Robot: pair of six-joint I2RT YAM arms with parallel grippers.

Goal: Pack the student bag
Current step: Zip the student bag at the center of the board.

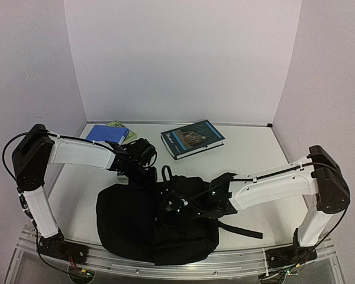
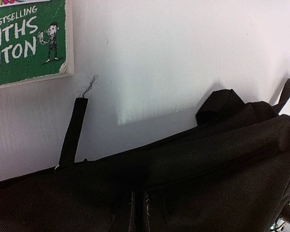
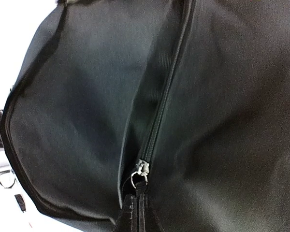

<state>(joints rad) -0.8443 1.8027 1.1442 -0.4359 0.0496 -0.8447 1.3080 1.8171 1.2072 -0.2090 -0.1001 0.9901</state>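
- Student bag (image 1: 136, 225) lay flat at the near edge of the table (image 1: 254, 154), centre-left, with its far edge up between the two grippers.
- Right gripper (image 3: 134, 216) sat on the middle of the bag. It was clenched on the zipper pull (image 3: 137, 177), and the slider sat right at its fingertips.
- Zipper track (image 3: 166, 92) beyond the slider looked zipped along all the run in view, and no opening into the bag showed.
- Left gripper (image 2: 137, 212) was at the bag's far-left edge with its fingers pinched together on the black fabric. It looked like a hold to brace the bag.
- Loose strap (image 2: 72, 130) stuck out from that edge onto bare table.
- Green paperback (image 2: 29, 38) lay just beyond the strap at far left, apart from the bag, with a blue flat item (image 1: 106, 132) over part of it.
- Dark hardcover book (image 1: 192, 138) lay at far centre, well apart from the bag.
- Progress, as a judgement: early. All three items were outside the bag and nothing showed as packed. The bag's inside was hidden.
- Left to do: run the zip open, load the books, then close the bag.
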